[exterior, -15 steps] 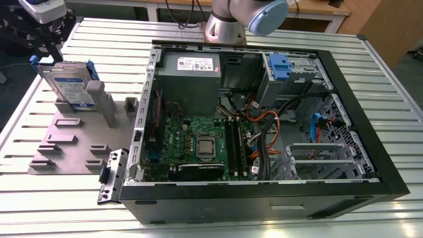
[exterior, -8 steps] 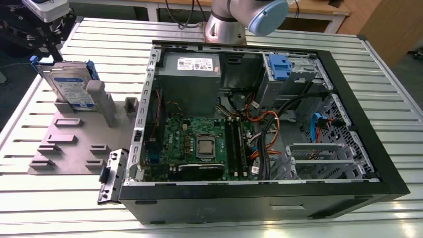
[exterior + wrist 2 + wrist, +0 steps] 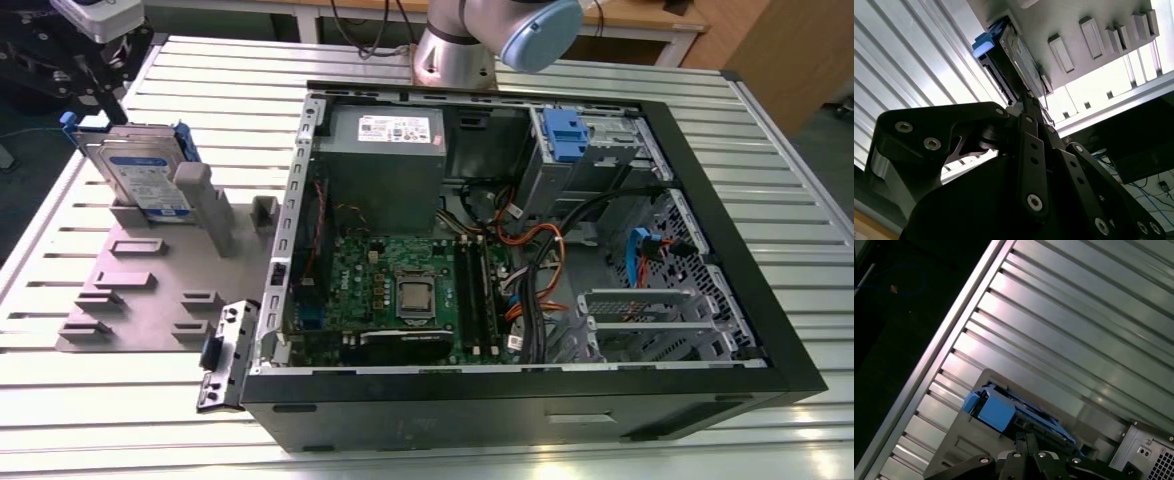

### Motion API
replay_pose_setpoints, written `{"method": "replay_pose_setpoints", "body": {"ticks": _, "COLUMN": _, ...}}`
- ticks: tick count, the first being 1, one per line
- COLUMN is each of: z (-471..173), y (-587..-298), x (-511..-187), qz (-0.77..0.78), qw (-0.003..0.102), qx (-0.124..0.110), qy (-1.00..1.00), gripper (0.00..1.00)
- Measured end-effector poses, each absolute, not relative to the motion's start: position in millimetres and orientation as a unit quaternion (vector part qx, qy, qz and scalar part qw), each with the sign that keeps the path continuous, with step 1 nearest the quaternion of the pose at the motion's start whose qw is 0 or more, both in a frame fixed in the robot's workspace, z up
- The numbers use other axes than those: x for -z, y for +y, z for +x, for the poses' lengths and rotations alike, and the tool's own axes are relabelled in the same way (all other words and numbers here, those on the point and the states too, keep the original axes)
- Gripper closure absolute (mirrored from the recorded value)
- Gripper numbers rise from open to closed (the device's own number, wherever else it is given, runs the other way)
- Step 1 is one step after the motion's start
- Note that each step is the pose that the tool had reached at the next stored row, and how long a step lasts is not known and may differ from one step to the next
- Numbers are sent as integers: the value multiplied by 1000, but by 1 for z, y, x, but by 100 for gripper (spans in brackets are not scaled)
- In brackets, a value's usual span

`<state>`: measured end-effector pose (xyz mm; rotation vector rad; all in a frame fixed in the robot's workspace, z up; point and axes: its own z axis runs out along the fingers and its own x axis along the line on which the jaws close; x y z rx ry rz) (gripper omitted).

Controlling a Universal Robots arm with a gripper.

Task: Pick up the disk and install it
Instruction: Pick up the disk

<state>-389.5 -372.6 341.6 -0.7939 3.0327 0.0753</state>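
The disk stood upright in the grey fixture on the surface. The gripper hung at its top edge; its opening could not be determined. A sound grasp required centring across both flat faces.

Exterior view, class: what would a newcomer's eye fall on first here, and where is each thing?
The big open computer case dominates the middle, its green motherboard bare beside the grey power supply. At the exterior view's left, the disk stands on edge in a grey holder plate, blue rails bright. The black gripper is close by it in the second wrist view.
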Motion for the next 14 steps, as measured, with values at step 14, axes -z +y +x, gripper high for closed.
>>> {"method": "replay_pose_setpoints", "body": {"ticks": 14, "z": -389, "y": -373, "x": -342, "qz": -305, "qw": 2, "qx": -27, "qy": 952, "gripper": 89}}
